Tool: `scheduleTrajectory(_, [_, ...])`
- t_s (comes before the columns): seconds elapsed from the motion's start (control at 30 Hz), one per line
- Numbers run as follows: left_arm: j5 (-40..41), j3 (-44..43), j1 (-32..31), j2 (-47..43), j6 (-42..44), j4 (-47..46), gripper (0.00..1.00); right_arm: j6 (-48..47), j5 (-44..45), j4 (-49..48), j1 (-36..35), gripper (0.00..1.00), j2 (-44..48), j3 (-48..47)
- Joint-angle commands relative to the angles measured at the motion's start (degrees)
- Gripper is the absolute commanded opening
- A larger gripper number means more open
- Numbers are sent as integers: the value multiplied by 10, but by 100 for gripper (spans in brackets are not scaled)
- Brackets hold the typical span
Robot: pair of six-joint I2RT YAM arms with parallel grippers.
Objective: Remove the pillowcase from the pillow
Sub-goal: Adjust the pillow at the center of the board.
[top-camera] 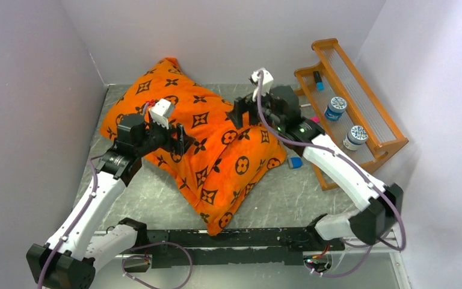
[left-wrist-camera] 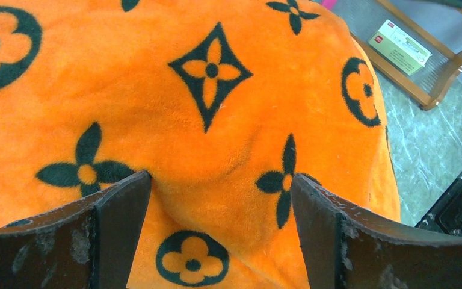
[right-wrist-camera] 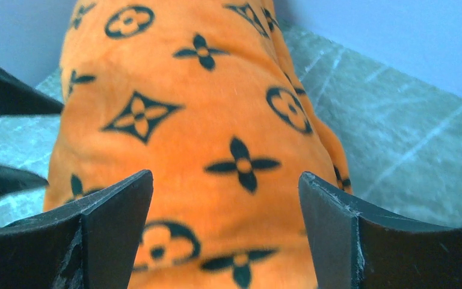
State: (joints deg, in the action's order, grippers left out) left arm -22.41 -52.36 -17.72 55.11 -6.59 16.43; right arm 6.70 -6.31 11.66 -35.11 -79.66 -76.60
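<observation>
Left gripper (left-wrist-camera: 219, 180) and right gripper (right-wrist-camera: 225, 177) both gape wide and empty over the pillowcase (top-camera: 216, 162), lying from the far-left corner of the worktop (top-camera: 289, 192) toward its near edge, so pinch just loose fabric, tho I can't tell where it opens.

No word or number can be read anywhere. The pillowcase (top-camera: 216, 156) carries only dark signs: four-petal flowers, pointed stars, and flowers set in circles, with no letters among them. In the rack (top-camera: 326, 46) at the far right, a white box (left-wrist-camera: 400, 43) shows a red corner mark and print too small to read. Two jars (top-camera: 337, 108) there have blue-and-white patterned lids, also illegible.
</observation>
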Motion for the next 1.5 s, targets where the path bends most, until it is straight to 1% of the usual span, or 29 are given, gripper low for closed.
scheduleTrajectory(0.0, [66,-17,-7,-24,-11,21,91,12,61,30,0,93,85,94])
scheduleTrajectory(0.13, [80,-31,-7,-16,-36,58,92,24,78,61,0,93,151,164])
scheduleTrajectory(0.23, [92,-30,-7,-20,-41,65,94,31,91,93,-1,94,189,198])
scheduleTrajectory(0.4, [174,-12,-7,-39,-36,48,96,42,106,137,-1,94,220,242])
scheduleTrajectory(0.5, [210,7,-7,-48,-25,36,96,41,100,120,-1,95,226,280])
scheduleTrajectory(0.57, [222,18,-6,-55,-18,31,96,40,79,96,-4,95,215,303])
scheduleTrajectory(0.67, [222,26,-5,-70,-10,38,96,38,54,43,-20,95,190,325])
scheduleTrajectory(0.77, [247,35,-5,-89,-11,33,96,29,44,-20,-48,95,157,336])
scheduleTrajectory(0.83, [250,39,-4,-97,-12,30,96,24,35,-66,-65,95,126,329])
scheduleTrajectory(1.0, [255,41,-1,-99,-10,33,96,8,30,-128,-100,96,36,278])
scheduleTrajectory(1.1, [237,46,1,-102,-5,31,96,0,30,-160,-102,96,-11,246])
scheduleTrajectory(1.2, [209,50,0,-104,2,22,96,-8,36,-165,-101,96,-50,204])
scheduleTrajectory(1.3, [187,51,0,-103,7,16,96,-4,20,-180,-101,96,-68,180])
scheduleTrajectory(1.47, [138,52,0,-100,13,3,96,18,-34,-210,-103,96,-90,147])
